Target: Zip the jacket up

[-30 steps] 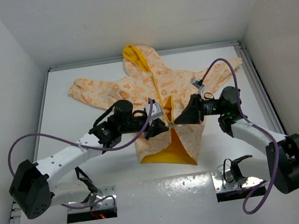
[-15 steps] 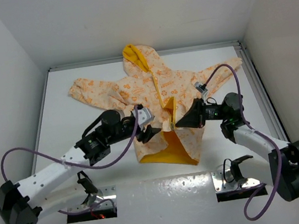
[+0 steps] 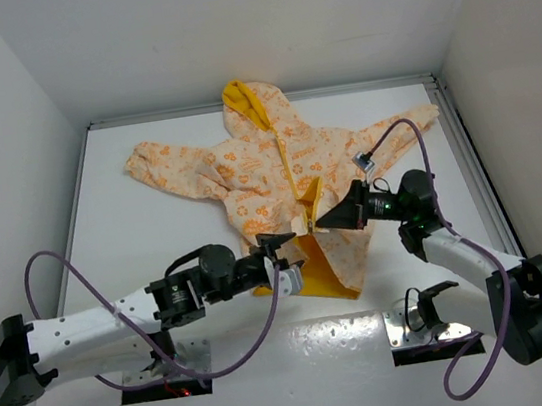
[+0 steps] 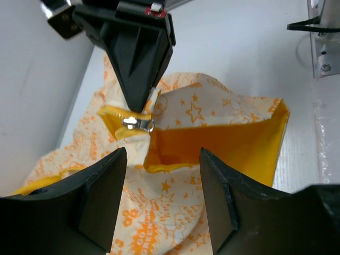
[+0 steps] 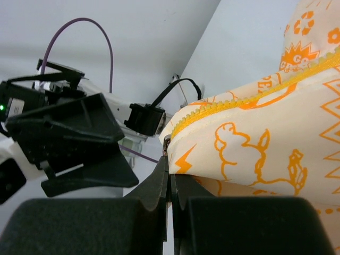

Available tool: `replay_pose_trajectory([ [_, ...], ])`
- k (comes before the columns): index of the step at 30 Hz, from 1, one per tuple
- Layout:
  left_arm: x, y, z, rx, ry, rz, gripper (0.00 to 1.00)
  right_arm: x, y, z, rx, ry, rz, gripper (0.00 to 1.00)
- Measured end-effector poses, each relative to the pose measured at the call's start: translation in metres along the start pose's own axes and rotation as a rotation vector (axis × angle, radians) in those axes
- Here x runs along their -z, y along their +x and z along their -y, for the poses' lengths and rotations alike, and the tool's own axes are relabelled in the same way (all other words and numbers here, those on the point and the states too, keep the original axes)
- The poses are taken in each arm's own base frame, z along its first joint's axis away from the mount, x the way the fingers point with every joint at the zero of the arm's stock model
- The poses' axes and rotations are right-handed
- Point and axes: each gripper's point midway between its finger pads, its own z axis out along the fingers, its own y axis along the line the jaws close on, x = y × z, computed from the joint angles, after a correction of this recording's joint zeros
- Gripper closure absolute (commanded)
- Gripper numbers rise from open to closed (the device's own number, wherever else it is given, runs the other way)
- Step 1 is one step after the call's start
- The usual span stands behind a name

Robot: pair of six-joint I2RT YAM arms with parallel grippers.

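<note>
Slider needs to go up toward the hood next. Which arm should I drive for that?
Right. The right end effector is shut on the jacket right at the zipper slider. The left end effector hangs open near the hem, gripping nothing.

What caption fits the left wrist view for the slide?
Open left gripper faces the jacket, almost fully unzipped, where the shut right gripper pinches the fabric at the silver zipper pull.
</note>
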Motion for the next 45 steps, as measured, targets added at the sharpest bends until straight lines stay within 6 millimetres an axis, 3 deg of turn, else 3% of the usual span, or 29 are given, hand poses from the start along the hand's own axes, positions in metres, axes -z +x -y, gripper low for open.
replay_pose_trajectory([
  [5, -0.01, -0.007, 0.003, -0.086, -0.027, 0.017, 0.43, -0.002, 0.003, 0.001, -0.053, 0.012, -0.005, 1.0],
  [8, -0.016, -0.002, 0.001, -0.111, -0.042, -0.003, 0.52, -0.003, 0.005, 0.001, -0.086, 0.02, -0.008, 1.0],
  [14, -0.024, 0.006, 0.0, -0.135, -0.058, -0.029, 0.58, -0.005, 0.006, 0.0, -0.124, 0.022, -0.011, 1.0],
  [33, -0.039, 0.025, 0.003, -0.142, -0.053, -0.071, 0.62, -0.008, 0.011, -0.004, -0.163, 0.018, -0.027, 1.0],
  [45, -0.039, 0.025, -0.013, -0.133, -0.122, -0.074, 0.64, -0.009, 0.011, -0.004, -0.163, 0.019, -0.024, 1.0],
])
